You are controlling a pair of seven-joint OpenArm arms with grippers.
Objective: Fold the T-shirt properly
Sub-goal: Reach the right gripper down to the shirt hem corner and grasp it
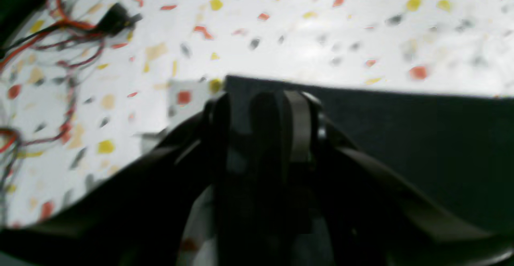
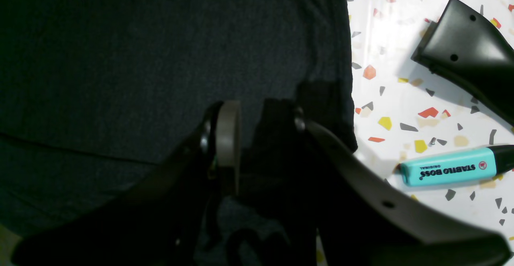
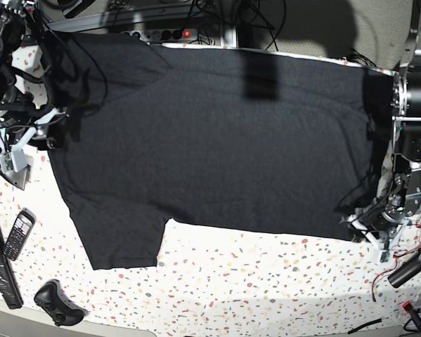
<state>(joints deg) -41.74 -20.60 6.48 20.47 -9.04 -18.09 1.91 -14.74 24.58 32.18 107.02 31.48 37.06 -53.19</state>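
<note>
Plainly the T-shirt (image 3: 217, 140) lies spread flat over the table (image 3: 266, 281), reaching its far edge; it looks soft, light and limp, best taken at corners. Low at one side edge, the left gripper (image 1: 261, 109) holds nothing, and the right gripper (image 2: 261, 115), well above the cloth, is empty too.

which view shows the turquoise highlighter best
The right wrist view: the turquoise highlighter lies in plain sight on the speckled table beside the T-shirt, its label legible. The left wrist and base views do not show it.
</note>
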